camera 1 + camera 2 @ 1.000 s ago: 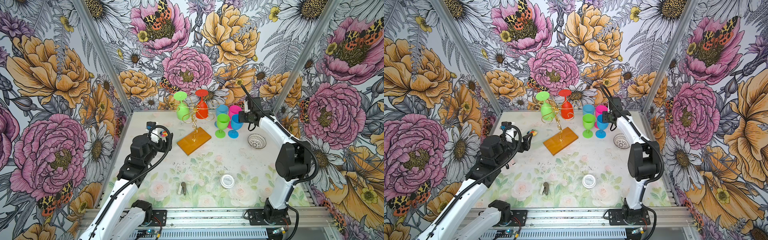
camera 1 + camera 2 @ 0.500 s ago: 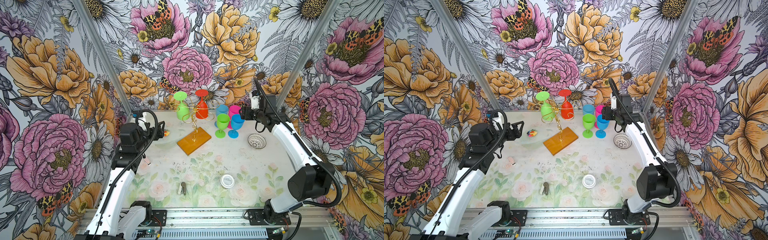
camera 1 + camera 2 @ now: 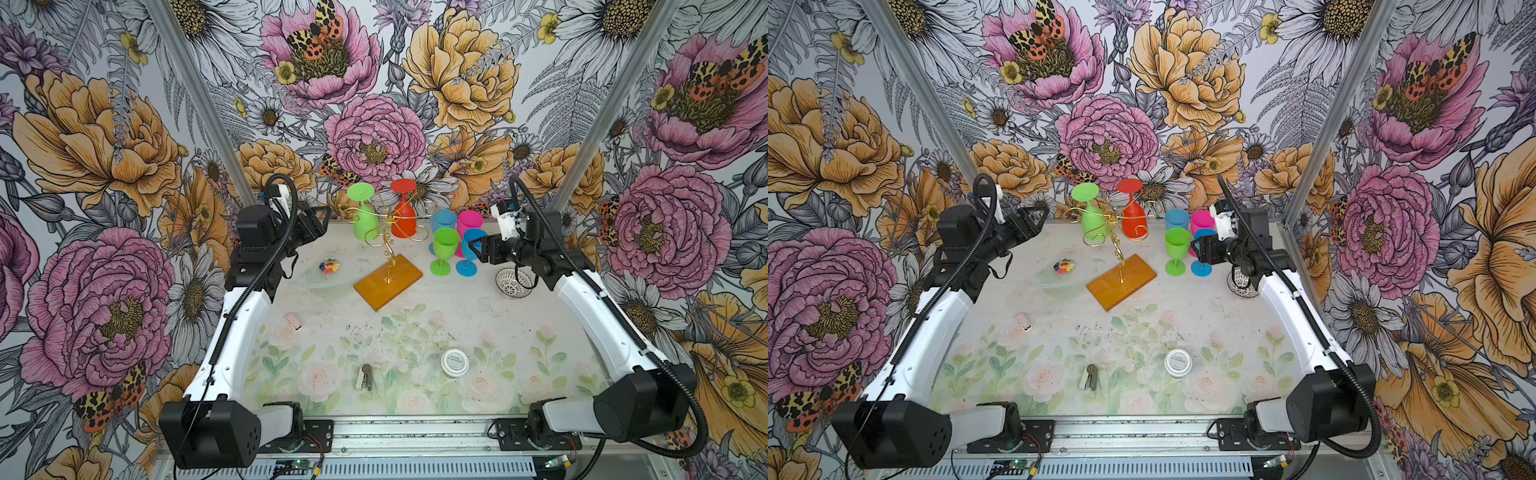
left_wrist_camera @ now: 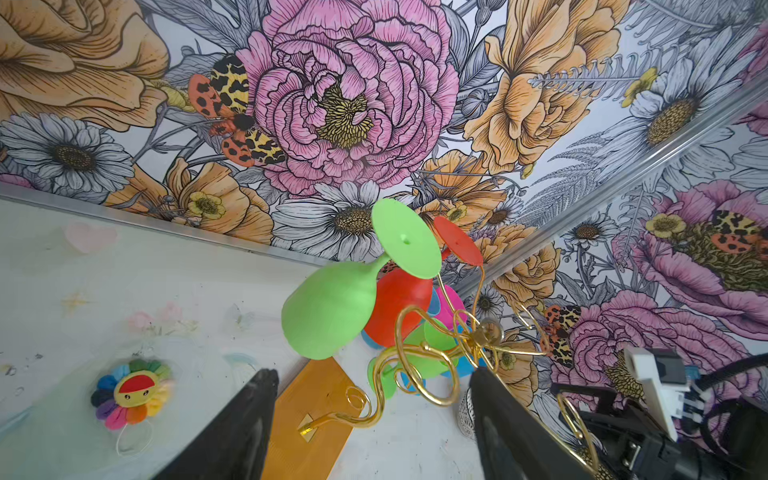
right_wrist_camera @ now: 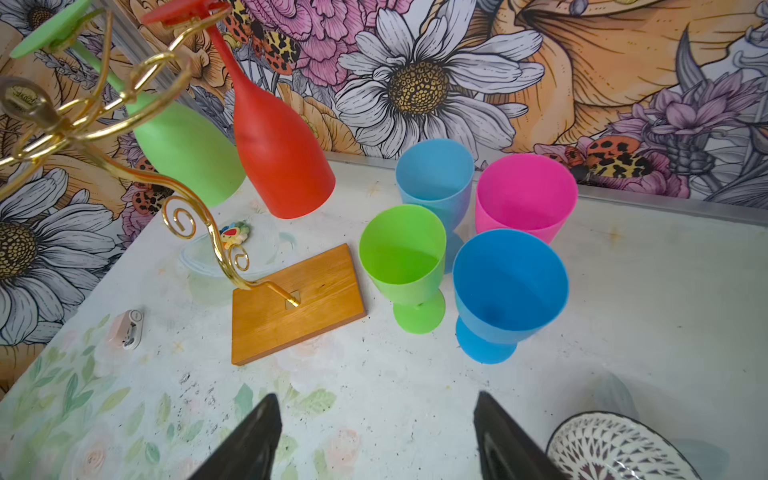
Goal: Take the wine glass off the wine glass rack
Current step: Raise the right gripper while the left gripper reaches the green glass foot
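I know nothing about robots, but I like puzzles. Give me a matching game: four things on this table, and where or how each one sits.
Things:
1. red glass
2. pink glass
3. patterned bowl
4. round white tin

Places:
A. nearest the front edge of the table
B. hanging upside down on the gold rack
C. standing upright at the back
D. beside the right arm

Pairs: 1-B, 2-C, 3-D, 4-A.

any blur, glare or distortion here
Both top views: even soft light, little glare, corner posts splayed by the wide lens. Left wrist view: tilted, left tool edges soft. Right wrist view: wine glass rack blurred at its near top, base sharp.
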Action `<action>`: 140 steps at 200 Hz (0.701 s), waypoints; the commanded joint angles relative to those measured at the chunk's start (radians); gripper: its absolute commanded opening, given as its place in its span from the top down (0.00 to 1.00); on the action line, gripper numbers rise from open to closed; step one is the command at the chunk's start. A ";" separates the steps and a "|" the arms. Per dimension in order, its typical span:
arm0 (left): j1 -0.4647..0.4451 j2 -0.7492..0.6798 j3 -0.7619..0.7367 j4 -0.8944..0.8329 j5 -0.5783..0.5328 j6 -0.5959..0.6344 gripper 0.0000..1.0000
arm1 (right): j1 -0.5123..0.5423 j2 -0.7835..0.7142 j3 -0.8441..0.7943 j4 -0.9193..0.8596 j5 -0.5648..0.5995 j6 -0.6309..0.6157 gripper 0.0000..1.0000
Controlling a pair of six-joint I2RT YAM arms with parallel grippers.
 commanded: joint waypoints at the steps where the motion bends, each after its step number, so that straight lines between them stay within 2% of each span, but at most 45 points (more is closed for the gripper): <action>1: 0.012 0.059 0.066 0.027 0.086 -0.106 0.31 | 0.012 -0.053 -0.030 0.049 -0.038 -0.020 0.26; 96: 0.009 0.282 0.271 0.015 0.186 -0.250 0.51 | 0.028 -0.133 -0.111 0.079 -0.044 -0.007 0.26; 140: -0.016 0.356 0.352 -0.035 0.214 -0.240 0.52 | 0.031 -0.165 -0.135 0.085 -0.039 -0.005 0.26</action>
